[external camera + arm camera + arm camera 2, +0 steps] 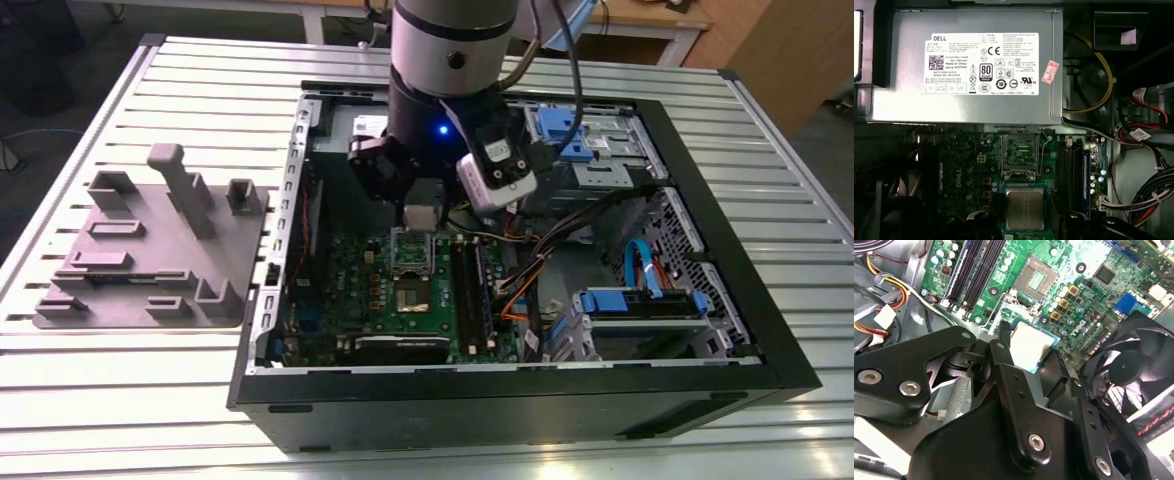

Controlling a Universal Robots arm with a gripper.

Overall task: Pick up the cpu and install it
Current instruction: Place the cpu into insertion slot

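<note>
Silvery cpu (1025, 209): square chip with a pale rim, held clear of the motherboard (400, 300) inside the case (534, 385); it is not seated in the socket.
Gripper (1029, 347): black, reaching down into the case on the arm (447, 50).
Fingers (1002, 347): clamped on the cpu, one on each of two opposite edges, in the second wrist view.
Socket (1020, 152): open on the green board, contact field exposed and metal frame around it; in the first wrist view it lies between the cpu and the power supply (969, 65).
Power supply: grey box with a white label, along the board's edge beyond the socket.
Memory slots (976, 270): long black parallel strips just beside the socket.
Fan (1126, 367): black, round-bladed, at the board's edge on the side away from the slots.
Cables (1141, 132): red, black and yellow bundles beside the board, past the memory slots.
Drive bays (641, 300): blue-trimmed brackets in the case, on the exterior view's right.
Fixture (147, 250): grey moulded tray with upright posts, on the table (134, 400) to the exterior view's left of the case, well apart from the gripper.
Table: pale slatted metal, carrying case and fixture.
</note>
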